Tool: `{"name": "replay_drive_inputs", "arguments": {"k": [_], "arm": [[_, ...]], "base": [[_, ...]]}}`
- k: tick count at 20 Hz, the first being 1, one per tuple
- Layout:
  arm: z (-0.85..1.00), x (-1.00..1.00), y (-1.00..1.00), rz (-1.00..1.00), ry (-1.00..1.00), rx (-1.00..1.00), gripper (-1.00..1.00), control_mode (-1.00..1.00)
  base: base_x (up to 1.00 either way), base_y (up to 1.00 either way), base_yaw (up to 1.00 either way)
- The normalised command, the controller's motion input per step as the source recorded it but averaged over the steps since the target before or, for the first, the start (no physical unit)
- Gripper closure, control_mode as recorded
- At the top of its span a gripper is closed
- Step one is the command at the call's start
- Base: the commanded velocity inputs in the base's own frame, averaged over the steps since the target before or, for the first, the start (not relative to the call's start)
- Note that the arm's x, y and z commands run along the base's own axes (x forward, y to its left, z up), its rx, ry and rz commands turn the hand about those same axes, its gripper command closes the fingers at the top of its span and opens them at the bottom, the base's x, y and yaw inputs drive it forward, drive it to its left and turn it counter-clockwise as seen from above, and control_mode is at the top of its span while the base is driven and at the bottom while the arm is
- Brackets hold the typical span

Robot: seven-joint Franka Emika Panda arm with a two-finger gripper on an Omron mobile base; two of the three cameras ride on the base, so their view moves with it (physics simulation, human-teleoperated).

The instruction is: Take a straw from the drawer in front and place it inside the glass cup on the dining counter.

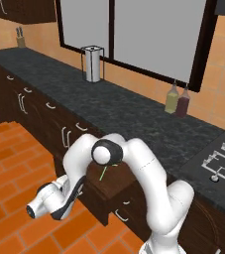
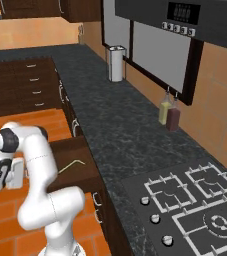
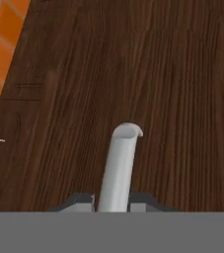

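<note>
Straw lies in the pulled-out drawer; the gripper appears clamped on the drawer's pale bar handle, fingertips barely visible.

Wide, shallow dark-brown wooden drawer pulled open below the black speckled table edge. Thin light-green straw with bent top lies flat inside on drawer floor. Pale curved bar handle on drawer front.
</note>
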Motion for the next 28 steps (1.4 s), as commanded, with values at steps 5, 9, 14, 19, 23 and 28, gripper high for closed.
{"name": "replay_drive_inputs", "arguments": {"k": [5,9,14,19,23,28], "arm": [[0.19,-0.46,0.73,0.06,0.07,0.01,-1.00,-1.00],[0.97,-0.46,0.03,0.00,0.07,0.25,-1.00,-1.00],[0.89,-0.04,0.00,0.00,0.41,0.42,-1.00,-1.00],[0.78,-0.22,0.03,0.00,0.43,0.42,-1.00,-1.00],[1.00,-0.45,-0.42,-0.02,0.02,0.23,-1.00,-1.00],[0.89,-0.08,-0.97,-0.14,0.03,0.18,-1.00,-1.00]], "base": [[0.00,0.00,0.00],[0.00,0.00,0.00],[0.00,0.00,0.00],[0.00,0.00,0.00],[0.00,0.00,0.00],[0.00,0.00,0.00]]}}
